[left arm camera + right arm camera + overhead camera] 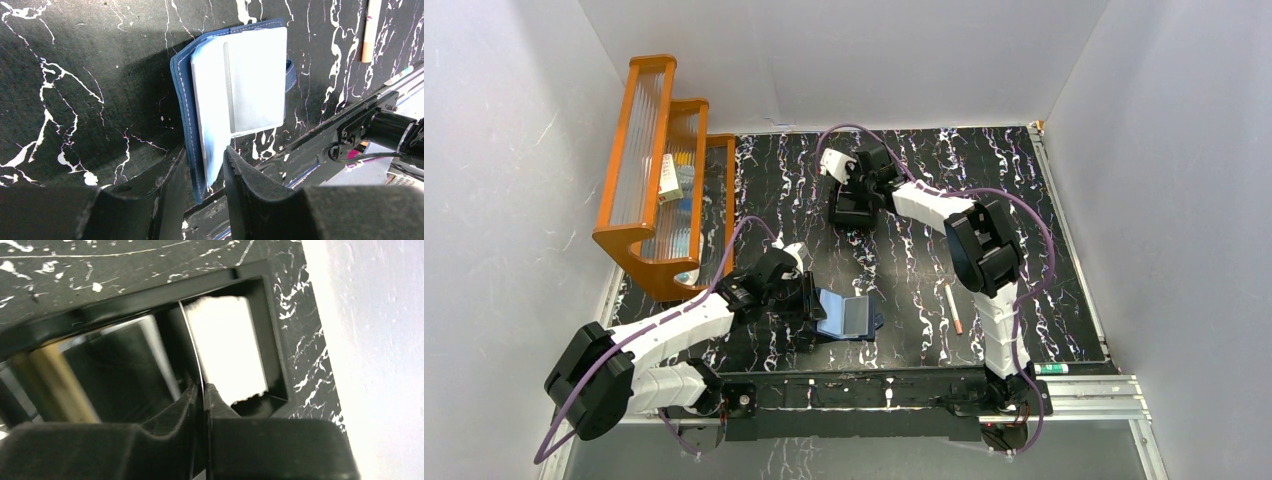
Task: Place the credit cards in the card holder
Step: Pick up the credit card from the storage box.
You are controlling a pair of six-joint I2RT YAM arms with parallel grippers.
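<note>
The card holder (240,75), navy outside and pale blue inside, lies open on the black marbled table, and also shows in the top view (849,317). My left gripper (205,165) is part open around its near edge, one finger on each side. My right gripper (203,390) reaches into a black open-top box (272,340) at the back of the table. Its fingers are shut on a thin credit card (192,340) that stands on edge. A white credit card (227,350) lies just right of it in the box. A tan-gold credit card (45,375) leans at the left.
A pale pencil-like stick (954,308) lies right of the card holder. An orange tiered rack (659,170) stands at the back left. A marker (1054,368) rests on the rail at the near right. White walls enclose the table.
</note>
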